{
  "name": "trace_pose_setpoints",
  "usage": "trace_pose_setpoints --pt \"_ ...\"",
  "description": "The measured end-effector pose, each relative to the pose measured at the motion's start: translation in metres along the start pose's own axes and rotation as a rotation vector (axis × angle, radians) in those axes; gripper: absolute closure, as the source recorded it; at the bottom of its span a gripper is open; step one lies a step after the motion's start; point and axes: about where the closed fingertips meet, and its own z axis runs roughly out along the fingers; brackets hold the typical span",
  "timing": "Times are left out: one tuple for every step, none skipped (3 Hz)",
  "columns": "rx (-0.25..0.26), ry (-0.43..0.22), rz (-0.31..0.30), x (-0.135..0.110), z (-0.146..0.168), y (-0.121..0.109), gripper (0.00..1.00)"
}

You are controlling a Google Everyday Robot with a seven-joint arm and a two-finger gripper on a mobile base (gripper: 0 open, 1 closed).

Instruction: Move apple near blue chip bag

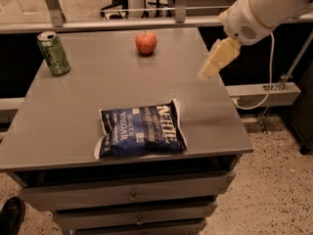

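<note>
The gripper [208, 68], its spread impossible to tell, hangs right of the apple [145, 42], which looks firm, smooth and roll-prone, so it is best pinched across its middle.

Green soda can [54, 53] upright, far-left corner of table [88, 94]; drawers [171, 194] below, prob. shoe [11, 217] bottom-left.

A red-orange apple [145, 42] and a green can [54, 53] with pale markings are seen on a plain grey table [98, 89]. A dark navy chip bag [141, 129] is marked with white lettering and white crimped edges. The gripper [209, 68], coloured pale cream on a white arm [264, 9], is held above the table's right edge.
</note>
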Motion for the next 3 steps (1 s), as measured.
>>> trace_pose_setpoints --pt "0.024 -0.091 0.067 -0.015 0.041 -0.019 0.0" --pt "0.052 -0.256 0.193 -0.053 0.111 -0.061 0.0" --pt "0.052 -0.366 0.287 -0.075 0.149 -0.086 0.0"
